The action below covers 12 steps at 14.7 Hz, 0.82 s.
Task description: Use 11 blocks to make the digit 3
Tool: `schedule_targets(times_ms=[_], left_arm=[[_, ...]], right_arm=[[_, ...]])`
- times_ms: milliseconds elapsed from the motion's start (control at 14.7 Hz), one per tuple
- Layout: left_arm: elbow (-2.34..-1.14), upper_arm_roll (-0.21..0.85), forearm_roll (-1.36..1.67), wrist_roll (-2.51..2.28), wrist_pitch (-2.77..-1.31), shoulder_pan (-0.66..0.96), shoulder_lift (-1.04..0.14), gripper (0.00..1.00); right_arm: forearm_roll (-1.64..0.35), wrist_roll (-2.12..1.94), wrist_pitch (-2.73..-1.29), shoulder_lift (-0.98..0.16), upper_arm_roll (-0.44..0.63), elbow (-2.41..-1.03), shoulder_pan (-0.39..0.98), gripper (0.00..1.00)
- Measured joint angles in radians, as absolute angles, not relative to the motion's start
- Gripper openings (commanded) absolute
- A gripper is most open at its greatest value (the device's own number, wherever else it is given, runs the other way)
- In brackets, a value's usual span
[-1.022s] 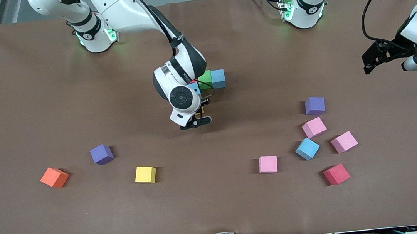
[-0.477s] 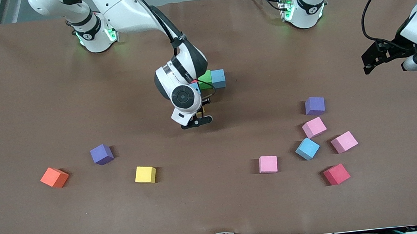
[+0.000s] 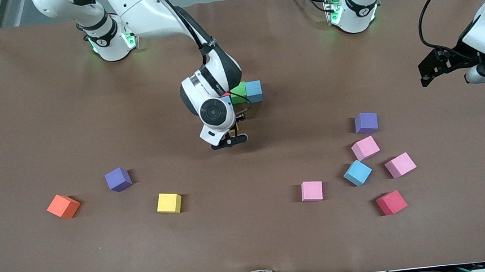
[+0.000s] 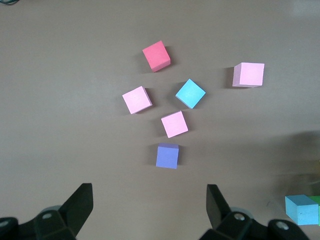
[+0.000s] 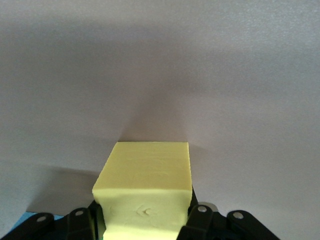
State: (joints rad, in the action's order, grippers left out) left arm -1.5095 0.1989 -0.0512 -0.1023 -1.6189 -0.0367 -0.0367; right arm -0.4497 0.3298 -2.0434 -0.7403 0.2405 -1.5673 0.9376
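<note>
Only a few blocks are laid, a green block point(image 3: 239, 92) beside a red block and two blue blocks point(image 3: 254, 91), where the right end effector point(image 5: 145, 220) clamps a yellow block point(image 5: 145, 182); the scattered blocks point(image 3: 365, 163) wait under the left end effector point(image 4: 150, 210), jaws apart.

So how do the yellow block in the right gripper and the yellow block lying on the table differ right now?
The held yellow block is clamped in the right gripper, beside the green block. The loose yellow block lies free on the table, nearer the front camera, between the purple block and a pink block. Both are plain yellow cubes.
</note>
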Motion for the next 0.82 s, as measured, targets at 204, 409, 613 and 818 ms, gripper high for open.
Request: schedule_targets(times_ms=[204, 409, 613, 818], left_arm=[[-1.509, 0.199, -0.051, -0.102, -1.619, -0.037, -0.039, 1.00], [-1.509, 0.199, -0.051, -0.102, -1.628, -0.037, -0.046, 1.00], [-1.509, 0.199, -0.051, -0.102, -1.645, -0.037, -0.055, 1.00], [-1.509, 0.199, -0.051, -0.102, -1.657, -0.036, -0.059, 1.00]], right_arm=[[-0.450, 0.330, -2.055, -0.740, 0.237, -1.567, 0.938, 0.32], [-0.450, 0.330, -2.056, -0.741, 0.237, -1.567, 0.938, 0.32], [-0.450, 0.330, -2.055, -0.741, 0.237, -1.567, 0.938, 0.32], [-0.450, 0.330, -2.055, -0.741, 0.237, -1.567, 0.938, 0.32]])
